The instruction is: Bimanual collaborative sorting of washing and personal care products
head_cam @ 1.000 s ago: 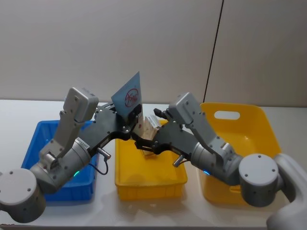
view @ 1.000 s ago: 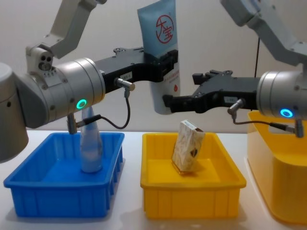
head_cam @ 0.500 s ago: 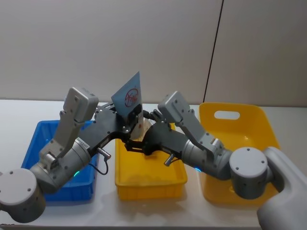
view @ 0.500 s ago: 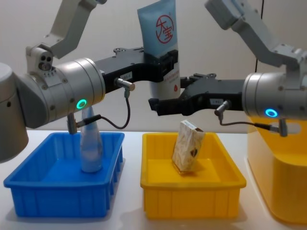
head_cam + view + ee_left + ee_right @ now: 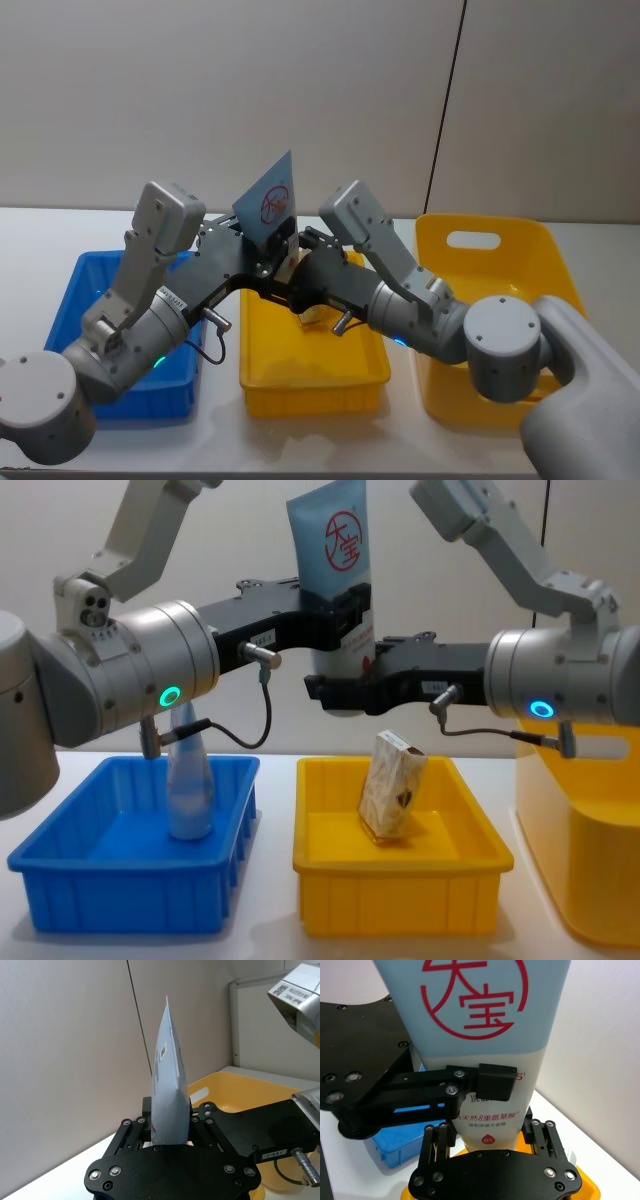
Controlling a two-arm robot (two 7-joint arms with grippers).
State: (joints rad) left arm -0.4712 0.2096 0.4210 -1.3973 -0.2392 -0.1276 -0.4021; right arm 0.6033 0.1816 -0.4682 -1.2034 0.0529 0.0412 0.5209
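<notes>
Both arms are smooth grey cylinders and boxy links. The left arm [image 5: 130, 670] bears a green light ring [image 5: 171, 696], the right arm [image 5: 560, 675] a blue light ring [image 5: 541, 709]. The left gripper [image 5: 345, 615] and right gripper [image 5: 340, 692] are black plates studded with silver screws, and a black cable [image 5: 262, 715] loops from a metal plug.

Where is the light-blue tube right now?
Centre of the chest view: the light-blue tube stands upright in the left gripper, above the middle yellow tray, with the right gripper at its lower end.
</notes>
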